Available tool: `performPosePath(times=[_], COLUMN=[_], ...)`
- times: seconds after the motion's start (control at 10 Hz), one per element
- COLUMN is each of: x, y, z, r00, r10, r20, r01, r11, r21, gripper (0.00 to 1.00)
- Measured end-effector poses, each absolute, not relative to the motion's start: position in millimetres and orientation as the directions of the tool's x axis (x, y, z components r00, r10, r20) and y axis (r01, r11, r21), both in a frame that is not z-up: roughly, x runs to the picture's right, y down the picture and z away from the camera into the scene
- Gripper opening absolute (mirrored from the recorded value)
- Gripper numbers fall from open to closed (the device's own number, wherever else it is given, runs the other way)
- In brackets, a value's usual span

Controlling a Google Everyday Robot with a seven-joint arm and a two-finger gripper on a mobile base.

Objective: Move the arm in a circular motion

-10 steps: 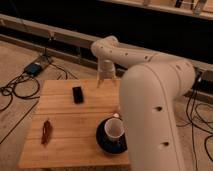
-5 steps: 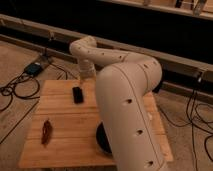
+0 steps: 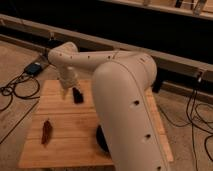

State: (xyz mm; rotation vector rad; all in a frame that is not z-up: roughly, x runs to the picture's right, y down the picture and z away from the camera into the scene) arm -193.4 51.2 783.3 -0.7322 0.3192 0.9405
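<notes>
Arm (image 3: 125, 95) looked mid-circle, stretched toward 10 o'clock over wooden table (image 3: 30, 150). Gripper (image 3: 64, 91) hung just beside dark block (image 3: 77, 95); finger state: cannot tell. Next move probably needed smooth arc, clearing block.

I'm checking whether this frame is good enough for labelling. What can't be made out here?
- Camera view: the gripper hangs over the back left of the wooden table; its end is too small and blurred to read.
- The dark dish at the front is mostly covered by the arm.
- The arm's lower part is cut off by the bottom edge.
- The small black object and the reddish-brown item are too blurred to identify.
</notes>
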Motion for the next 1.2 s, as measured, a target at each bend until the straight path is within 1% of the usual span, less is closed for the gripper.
performPosePath(times=[0.3, 0.6, 0.8, 1.0, 1.2], x=[-192, -148, -106, -62, -61], y=[97, 130, 137, 134, 134], z=[729, 693, 681, 677, 677], r00=[0.622, 0.545, 0.449, 0.332, 0.323], r10=[0.582, 0.609, 0.648, 0.694, 0.698], r20=[-0.524, -0.576, -0.615, -0.639, -0.639], r01=[-0.780, -0.835, -0.891, -0.942, -0.945], r11=[0.396, 0.334, 0.279, 0.211, 0.204], r21=[-0.485, -0.437, -0.357, -0.261, -0.256], gripper=[0.65, 0.65, 0.65, 0.65, 0.65])
